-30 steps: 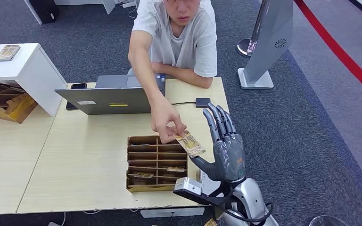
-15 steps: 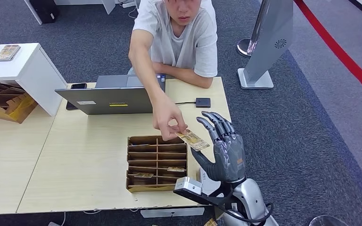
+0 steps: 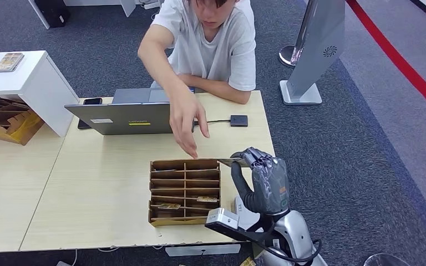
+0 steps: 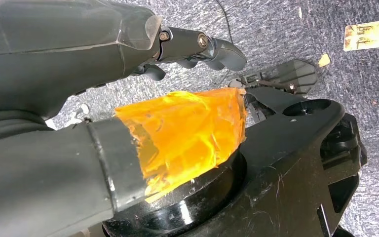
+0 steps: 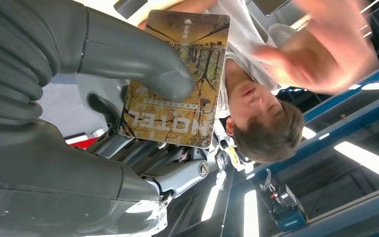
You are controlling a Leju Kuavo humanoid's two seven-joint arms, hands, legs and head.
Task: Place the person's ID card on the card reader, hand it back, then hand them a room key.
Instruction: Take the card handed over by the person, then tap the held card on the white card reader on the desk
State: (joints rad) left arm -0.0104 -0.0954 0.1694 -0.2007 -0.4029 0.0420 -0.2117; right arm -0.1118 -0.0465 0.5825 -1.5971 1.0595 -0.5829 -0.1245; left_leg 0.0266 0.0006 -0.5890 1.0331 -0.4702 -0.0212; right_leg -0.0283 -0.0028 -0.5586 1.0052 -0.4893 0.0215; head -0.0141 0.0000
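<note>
We see the card [image 5: 175, 81], printed with a brownish-gold picture and the word HOTEL, pinched flat between the thumb and fingers of the right robot hand [image 3: 260, 180], edge-on from the head view just beside the far right corner of the cardboard organiser [image 3: 184, 191]. The small black card reader [image 3: 238, 120] lies flat on the bench [image 3: 100, 183], cabled, well apart from the card.

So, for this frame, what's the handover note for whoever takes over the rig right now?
Right hand: raised beside the cardboard tray, thumb pinning the card against its fingers.
Left hand: hangs over the carpet, holds nothing, fingers curled in.
The person's hand is off the card, above the table.
The small black card reader sits on its cable near the laptop; more cards lie in the tray.
Done: card received.
Left: card onto reader, hand it back, hand over a room key.
</note>
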